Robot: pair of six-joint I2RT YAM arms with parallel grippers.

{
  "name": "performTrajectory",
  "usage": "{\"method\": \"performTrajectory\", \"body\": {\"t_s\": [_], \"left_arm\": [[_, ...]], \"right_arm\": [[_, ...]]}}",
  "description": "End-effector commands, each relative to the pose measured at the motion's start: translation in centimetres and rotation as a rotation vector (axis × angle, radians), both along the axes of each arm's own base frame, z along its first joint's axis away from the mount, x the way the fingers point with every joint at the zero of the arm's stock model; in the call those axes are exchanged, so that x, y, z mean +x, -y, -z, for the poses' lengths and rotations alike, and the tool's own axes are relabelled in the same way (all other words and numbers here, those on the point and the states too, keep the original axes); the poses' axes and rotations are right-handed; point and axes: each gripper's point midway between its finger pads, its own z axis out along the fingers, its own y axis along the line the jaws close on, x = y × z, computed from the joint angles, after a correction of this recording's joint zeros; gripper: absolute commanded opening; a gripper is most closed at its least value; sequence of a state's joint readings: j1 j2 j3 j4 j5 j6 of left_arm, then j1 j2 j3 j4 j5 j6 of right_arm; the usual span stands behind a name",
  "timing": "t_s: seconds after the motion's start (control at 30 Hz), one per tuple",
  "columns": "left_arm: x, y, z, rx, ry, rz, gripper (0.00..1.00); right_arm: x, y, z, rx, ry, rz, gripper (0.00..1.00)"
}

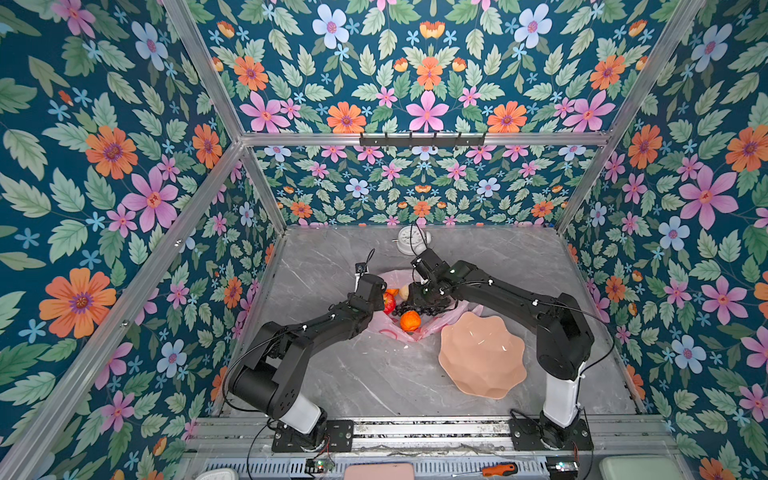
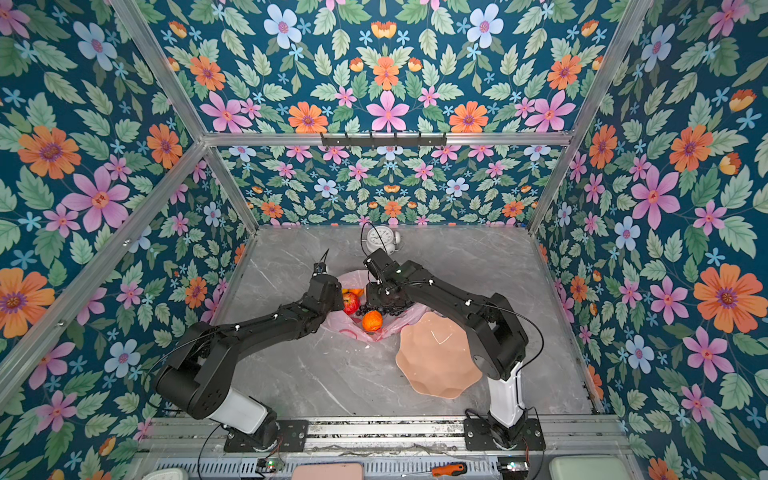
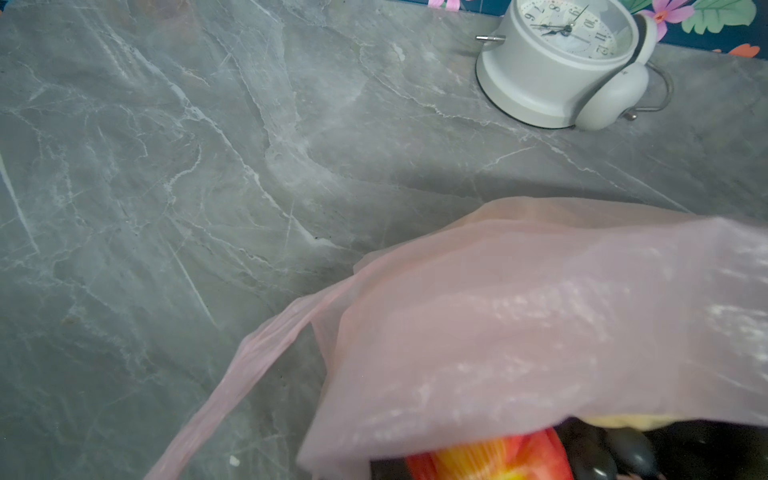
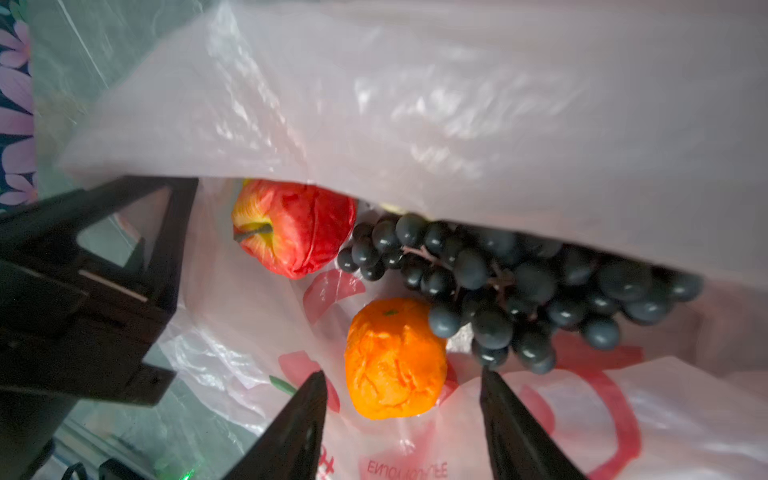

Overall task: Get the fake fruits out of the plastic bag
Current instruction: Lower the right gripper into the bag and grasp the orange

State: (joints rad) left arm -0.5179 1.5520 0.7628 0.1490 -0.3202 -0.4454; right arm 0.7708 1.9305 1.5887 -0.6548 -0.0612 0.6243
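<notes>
the apple (image 4: pixel 291 232), grapes (image 4: pixel 519 286) and orange (image 4: pixel 395 361) lie in the bag (image 4: pixel 415 104) on the table (image 1: pixel 353 374); dish (image 1: pixel 482 357) at its right, clock (image 1: pixel 411 241) behind.

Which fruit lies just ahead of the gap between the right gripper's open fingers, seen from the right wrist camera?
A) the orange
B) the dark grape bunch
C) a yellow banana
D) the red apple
A: the orange sits right ahead of the right gripper, between its spread fingertips, in the plastic bag; the red apple and grape bunch lie farther in.
</notes>
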Motion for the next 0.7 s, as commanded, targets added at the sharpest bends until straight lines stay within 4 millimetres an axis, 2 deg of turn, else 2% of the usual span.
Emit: {"method": "performTrajectory", "body": {"t_s": [0.0, 0.2, 0.43, 0.67], "left_arm": [[0.3, -0.2, -0.5, -0.008, 0.026, -0.02, 0.02], [0.2, -0.3, -0.6, -0.012, 0.029, -0.022, 0.02], [0.2, -0.1, -0.8, -0.02, 0.03, -0.018, 0.02], [0.1, -0.2, -1.0, -0.019, 0.035, -0.018, 0.03]], "right_arm": [[-1.0, -0.2, 1.1, -0.017, -0.063, 0.012, 0.62], [-1.3, -0.7, 3.0, -0.045, -0.102, 0.016, 0.64], [-2.1, -1.8, 4.0, -0.08, -0.123, -0.01, 0.68], [-2.3, -1.5, 6.0, -0.136, -0.146, -0.005, 0.69]]}}
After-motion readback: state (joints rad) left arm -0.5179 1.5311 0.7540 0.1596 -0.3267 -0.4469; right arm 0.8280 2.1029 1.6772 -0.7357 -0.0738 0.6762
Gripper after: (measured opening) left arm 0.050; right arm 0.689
